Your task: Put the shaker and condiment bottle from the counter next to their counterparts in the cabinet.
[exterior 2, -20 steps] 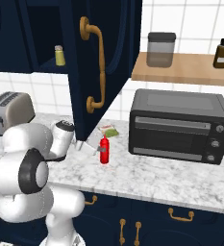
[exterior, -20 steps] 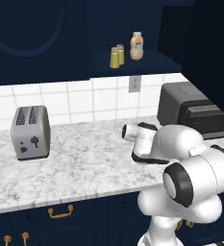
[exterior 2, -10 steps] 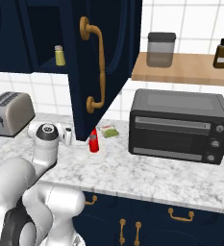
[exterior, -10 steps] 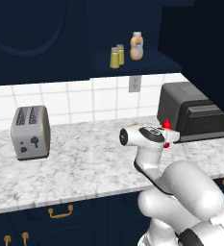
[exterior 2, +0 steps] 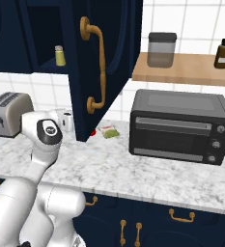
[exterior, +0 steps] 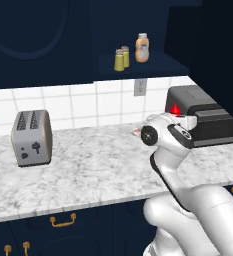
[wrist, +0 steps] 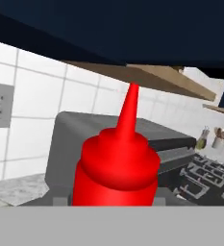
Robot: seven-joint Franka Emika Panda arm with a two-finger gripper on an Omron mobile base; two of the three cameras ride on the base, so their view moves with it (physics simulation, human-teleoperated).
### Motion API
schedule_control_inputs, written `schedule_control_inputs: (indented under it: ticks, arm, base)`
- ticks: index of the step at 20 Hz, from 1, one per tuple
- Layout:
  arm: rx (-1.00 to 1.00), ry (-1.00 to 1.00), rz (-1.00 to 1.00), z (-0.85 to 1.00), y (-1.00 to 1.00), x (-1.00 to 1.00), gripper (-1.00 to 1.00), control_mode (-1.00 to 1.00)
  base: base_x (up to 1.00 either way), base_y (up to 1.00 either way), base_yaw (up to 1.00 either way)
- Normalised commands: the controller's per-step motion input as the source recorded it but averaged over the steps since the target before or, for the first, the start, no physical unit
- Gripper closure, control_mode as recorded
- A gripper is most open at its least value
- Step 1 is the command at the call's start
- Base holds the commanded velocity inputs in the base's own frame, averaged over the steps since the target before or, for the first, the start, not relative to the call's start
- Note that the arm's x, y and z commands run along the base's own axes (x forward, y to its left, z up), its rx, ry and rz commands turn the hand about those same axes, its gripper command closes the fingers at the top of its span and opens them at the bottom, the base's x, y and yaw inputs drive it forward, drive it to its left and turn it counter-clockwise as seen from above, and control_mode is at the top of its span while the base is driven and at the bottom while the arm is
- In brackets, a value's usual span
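1. Lifted since a moment ago, the condiment bottle now rides above the counter before the toaster oven.
2. Up in the cabinet, two shakers stand just left of the orange-tan bottle.
3. The tool is clamped on the bottle.

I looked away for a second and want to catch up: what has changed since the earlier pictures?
The arm has swung up and right, lifting the red condiment bottle off the counter; its tip shows above the wrist by the toaster oven. Both shakers, the orange-tan bottle and the toaster stayed put.
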Motion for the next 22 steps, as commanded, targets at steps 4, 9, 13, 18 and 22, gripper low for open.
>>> schedule_control_inputs:
  ticks: [4, 9, 13, 18, 22]
  arm:
    - [-0.05, -0.01, 0.31, 0.3, 0.57, -0.23, 1.0, -1.0]
    - [-0.04, -0.01, 0.27, 0.18, 0.54, -0.05, 1.0, -1.0]
    - [0.0, 0.0, 0.24, 0.78, 0.28, 0.0, 1.0, -1.0]
    - [0.01, 0.0, 0.2, 0.97, 0.1, 0.0, 1.0, -1.0]
    - [0.0, 0.0, 0.13, 0.86, 0.1, -0.12, 1.0, -1.0]
  base:
    - [0.0, 0.0, 0.0]
    - [0.0, 0.0, 0.0]
    - [0.0, 0.0, 0.0]
    - [0.0, 0.0, 0.0]
    - [0.0, 0.0, 0.0]
